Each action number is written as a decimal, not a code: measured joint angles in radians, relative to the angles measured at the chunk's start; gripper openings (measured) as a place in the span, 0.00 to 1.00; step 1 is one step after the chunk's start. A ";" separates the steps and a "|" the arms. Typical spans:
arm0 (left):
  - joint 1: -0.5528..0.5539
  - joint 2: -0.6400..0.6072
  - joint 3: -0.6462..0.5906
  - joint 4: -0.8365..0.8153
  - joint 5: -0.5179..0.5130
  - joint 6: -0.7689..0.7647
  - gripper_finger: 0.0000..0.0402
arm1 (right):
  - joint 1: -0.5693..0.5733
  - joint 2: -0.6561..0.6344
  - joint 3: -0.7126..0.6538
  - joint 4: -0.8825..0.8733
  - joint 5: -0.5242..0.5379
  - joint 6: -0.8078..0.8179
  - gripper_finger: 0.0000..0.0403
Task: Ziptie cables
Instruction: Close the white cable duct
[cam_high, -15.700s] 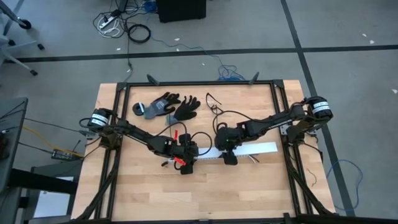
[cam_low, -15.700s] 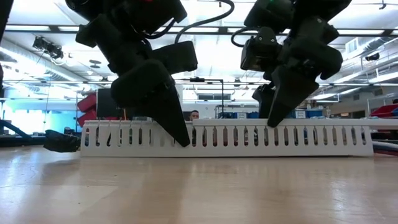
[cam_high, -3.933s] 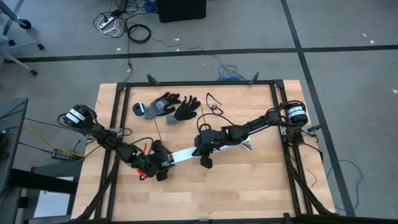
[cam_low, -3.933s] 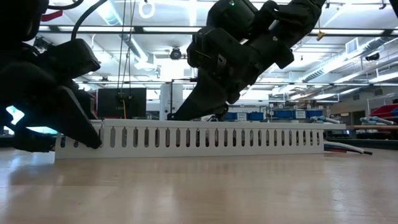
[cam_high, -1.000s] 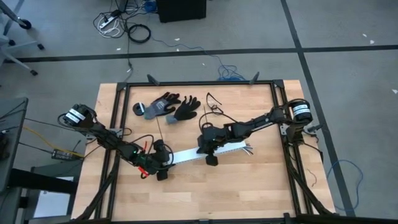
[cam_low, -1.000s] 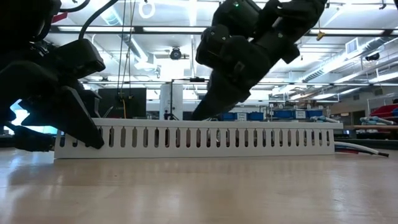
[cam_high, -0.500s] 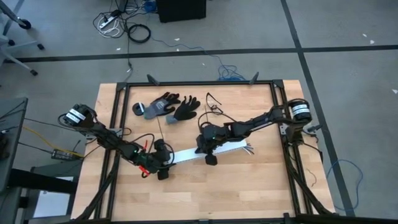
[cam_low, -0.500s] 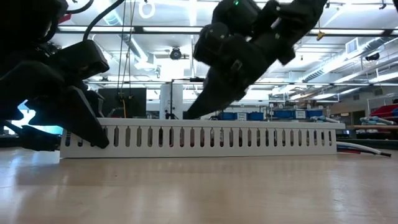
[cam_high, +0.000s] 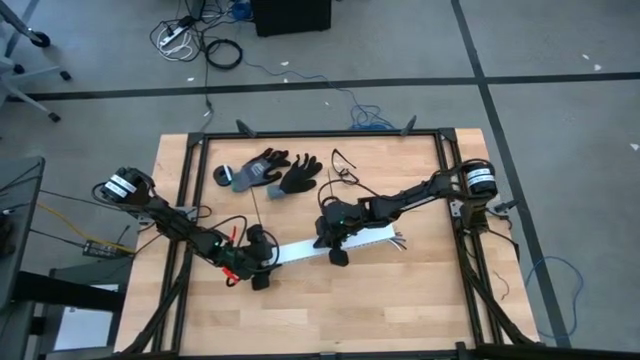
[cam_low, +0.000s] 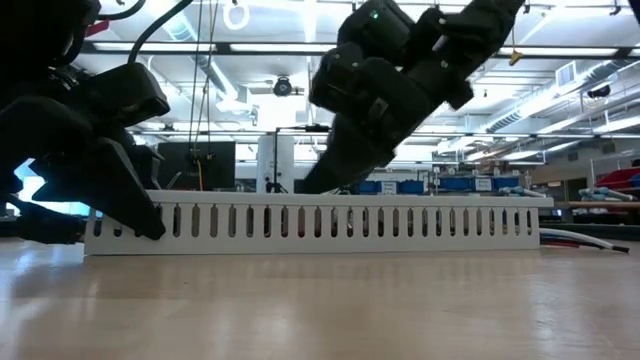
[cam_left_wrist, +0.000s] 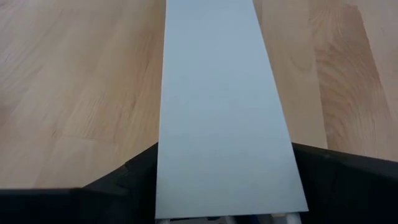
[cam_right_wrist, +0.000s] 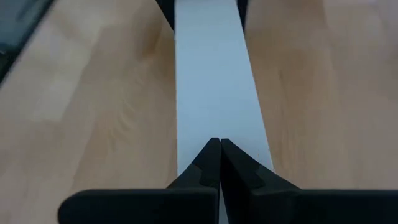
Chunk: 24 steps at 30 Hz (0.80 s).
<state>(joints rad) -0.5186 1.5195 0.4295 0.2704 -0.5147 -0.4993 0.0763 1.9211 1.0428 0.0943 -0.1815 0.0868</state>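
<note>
A long white slotted duct (cam_high: 300, 248) with a plain cover lies on the table's middle, running left to right. Cables (cam_high: 398, 239) stick out of its right end and rest on the table (cam_low: 585, 240). My left gripper (cam_high: 268, 257) has the duct's left end between its fingers (cam_left_wrist: 227, 162). My right gripper (cam_high: 330, 243) is shut, its tips (cam_right_wrist: 214, 146) on the cover near the duct's middle (cam_low: 308, 188). My left gripper pinches the duct's left end by its two long side walls (cam_left_wrist: 158, 168), one finger on each side, slanting down from the table's left and pointing along the duct. The duct rests flat on the table. My right gripper's shut fingertips (cam_right_wrist: 208, 155) rest on the top of the cover (cam_right_wrist: 211, 112) near mid-length, slanting down from the right and pointing along the duct.
Two dark work gloves (cam_high: 272, 172) and a small black ring (cam_high: 222, 176) lie at the far left. A thin black cord (cam_high: 345, 165) curls at the far middle. Black frame rails (cam_high: 448, 170) border the table. Bare wood lies toward the near edge (cam_high: 330, 310).
My left gripper and the duct's left end have shifted toward the table's left edge. The duct stays flat on the table, and my right gripper's tips stay on its cover.
</note>
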 joint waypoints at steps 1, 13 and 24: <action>0.000 -0.001 -0.001 -0.001 0.004 0.001 0.60 | -0.001 0.017 0.002 0.033 -0.014 0.000 0.00; 0.003 -0.017 -0.001 -0.015 0.060 -0.029 0.60 | -0.022 0.066 0.000 0.164 -0.075 0.000 0.00; -0.021 -0.244 -0.082 -0.082 0.132 -0.018 0.66 | -0.021 0.069 0.000 0.173 -0.078 -0.001 0.00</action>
<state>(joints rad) -0.5396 1.2757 0.3479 0.1882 -0.3828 -0.5173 0.0551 1.9903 1.0428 0.2673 -0.2592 0.0857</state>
